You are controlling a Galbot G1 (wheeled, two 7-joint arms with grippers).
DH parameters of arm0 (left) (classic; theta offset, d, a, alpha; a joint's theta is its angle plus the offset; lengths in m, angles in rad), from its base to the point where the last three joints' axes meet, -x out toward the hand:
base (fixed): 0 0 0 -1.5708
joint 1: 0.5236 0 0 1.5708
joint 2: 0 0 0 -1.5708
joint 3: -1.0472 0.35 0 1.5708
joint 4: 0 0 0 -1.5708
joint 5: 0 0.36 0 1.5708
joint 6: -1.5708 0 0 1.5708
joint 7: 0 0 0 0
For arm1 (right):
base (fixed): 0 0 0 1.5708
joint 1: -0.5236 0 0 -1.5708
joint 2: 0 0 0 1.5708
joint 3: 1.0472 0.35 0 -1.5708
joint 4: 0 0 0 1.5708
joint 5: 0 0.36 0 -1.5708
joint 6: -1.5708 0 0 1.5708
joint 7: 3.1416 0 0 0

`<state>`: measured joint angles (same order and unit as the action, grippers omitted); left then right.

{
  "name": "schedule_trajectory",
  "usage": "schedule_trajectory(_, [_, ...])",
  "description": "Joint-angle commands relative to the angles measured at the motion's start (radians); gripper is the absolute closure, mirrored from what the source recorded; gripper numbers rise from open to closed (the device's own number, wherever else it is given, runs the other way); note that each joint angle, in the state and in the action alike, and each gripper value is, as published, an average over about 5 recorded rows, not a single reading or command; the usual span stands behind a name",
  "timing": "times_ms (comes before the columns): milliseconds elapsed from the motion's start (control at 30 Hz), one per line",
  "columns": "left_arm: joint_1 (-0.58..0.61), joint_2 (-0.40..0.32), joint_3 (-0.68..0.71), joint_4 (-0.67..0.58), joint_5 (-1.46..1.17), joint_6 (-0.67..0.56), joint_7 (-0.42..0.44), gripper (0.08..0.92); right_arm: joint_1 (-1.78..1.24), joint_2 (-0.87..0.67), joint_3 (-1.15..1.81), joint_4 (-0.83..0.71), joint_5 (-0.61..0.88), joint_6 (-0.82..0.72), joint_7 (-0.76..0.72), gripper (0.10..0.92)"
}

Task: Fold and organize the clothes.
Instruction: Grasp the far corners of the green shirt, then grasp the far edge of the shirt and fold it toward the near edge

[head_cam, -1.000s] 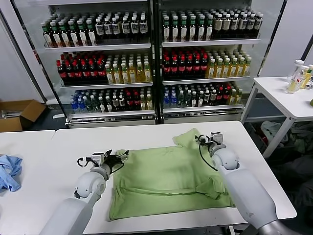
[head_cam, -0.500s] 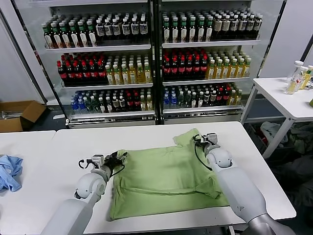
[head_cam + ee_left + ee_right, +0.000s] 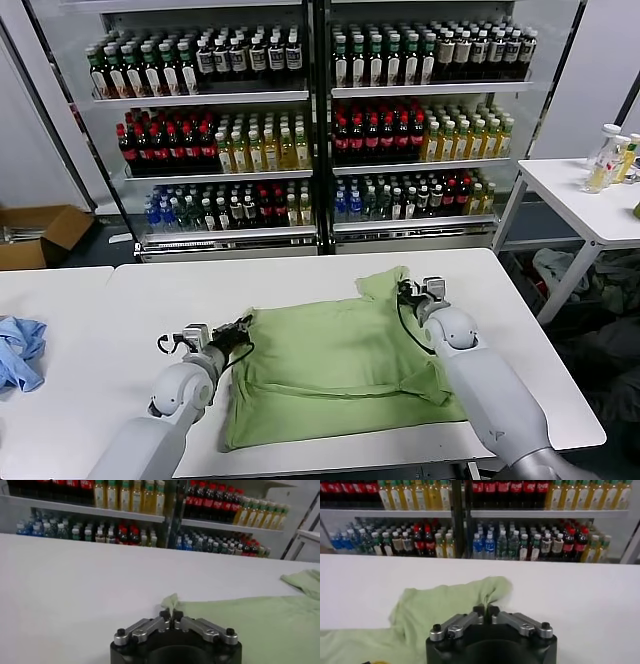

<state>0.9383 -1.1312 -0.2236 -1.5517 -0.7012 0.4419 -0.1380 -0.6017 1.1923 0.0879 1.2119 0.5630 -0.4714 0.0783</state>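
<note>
The light green shirt (image 3: 335,365) lies partly folded on the white table (image 3: 300,275), plain side up, with a fold ridge across its lower half. My left gripper (image 3: 240,326) is shut on the shirt's far left corner (image 3: 171,601). My right gripper (image 3: 405,289) is shut on the shirt's far right corner (image 3: 487,596), where a lobe of cloth bunches up. Both grippers hold the far edge low over the table. The collar, buttons and printed graphic are hidden.
A light blue cloth (image 3: 18,350) lies on the neighbouring table at the left. Shelves of drink bottles (image 3: 310,130) stand behind the table. A second white table with bottles (image 3: 610,160) is at the right. A cardboard box (image 3: 35,232) sits on the floor at far left.
Both grippers have drawn toward me with the shirt's far corners. The left one has moved toward me; the right one has moved left and toward me. The shirt's far edge has shifted with them.
</note>
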Motion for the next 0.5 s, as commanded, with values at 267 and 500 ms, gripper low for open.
schedule_trajectory(267, [0.159,0.004,-0.08,-0.259,-0.027,-0.094,-0.031,0.889,-0.135,-0.114,0.027,0.318,0.078,0.153,0.059,0.914])
schedule_trajectory(500, [0.255,0.026,-0.119,-0.375,-0.044,-0.081,-0.025,0.889,-0.267,-0.199,0.109,0.521,0.102,0.135,0.069,0.914])
